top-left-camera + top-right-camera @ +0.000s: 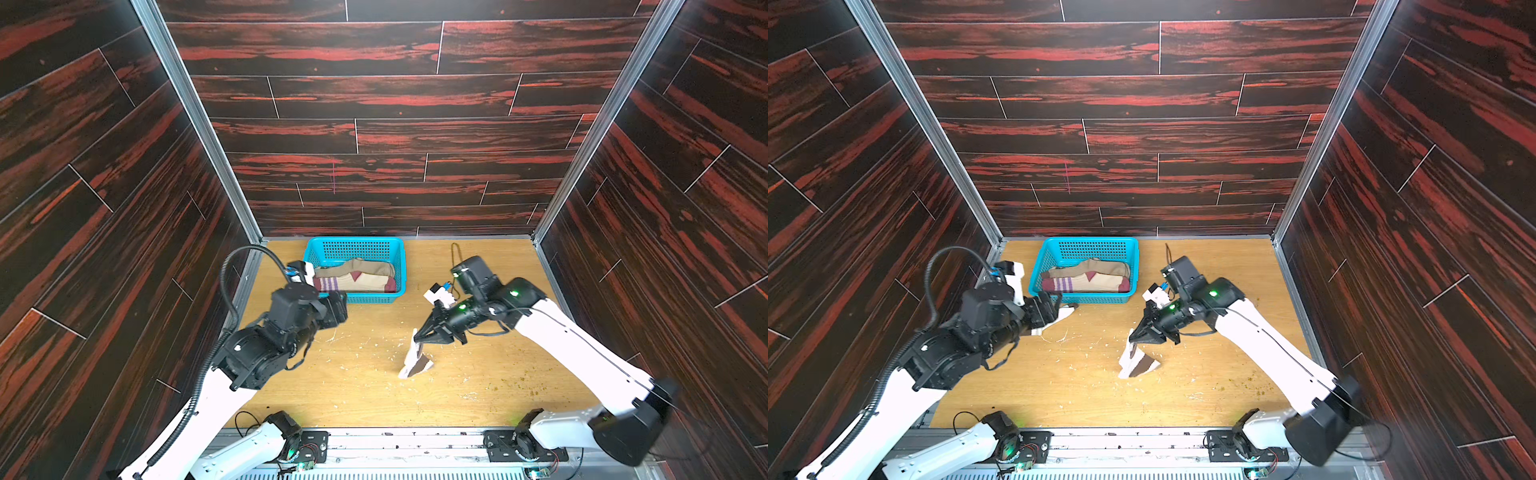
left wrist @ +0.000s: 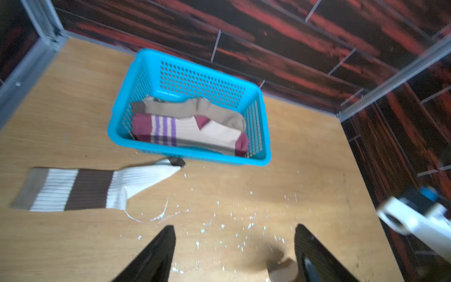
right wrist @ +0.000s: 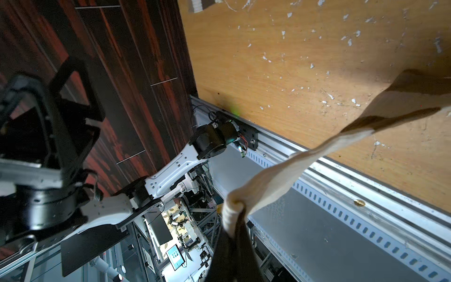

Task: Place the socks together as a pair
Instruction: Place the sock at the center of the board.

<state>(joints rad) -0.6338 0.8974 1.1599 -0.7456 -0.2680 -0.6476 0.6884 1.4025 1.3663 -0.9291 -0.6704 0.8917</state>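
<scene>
A white sock with brown bands (image 2: 92, 188) lies flat on the table in front of the blue basket (image 2: 190, 156); in a top view its toe end (image 1: 1065, 313) shows under my left gripper (image 1: 1055, 306). That gripper (image 2: 234, 244) hangs open above bare table beside the sock, holding nothing. My right gripper (image 1: 417, 338) is shut on the matching white and brown sock (image 1: 415, 361), which hangs from the fingers with its brown-banded end free above the table (image 3: 280, 175). In the basket lie a plain tan sock (image 2: 195, 107) and a maroon-beige sock with purple stripes (image 2: 195, 134).
The basket (image 1: 355, 245) stands against the back wall, left of centre. White crumbs and lint are scattered over the wooden table (image 1: 365, 374). Dark wood-pattern walls close in the left, back and right sides. A metal rail (image 1: 399, 440) runs along the front edge.
</scene>
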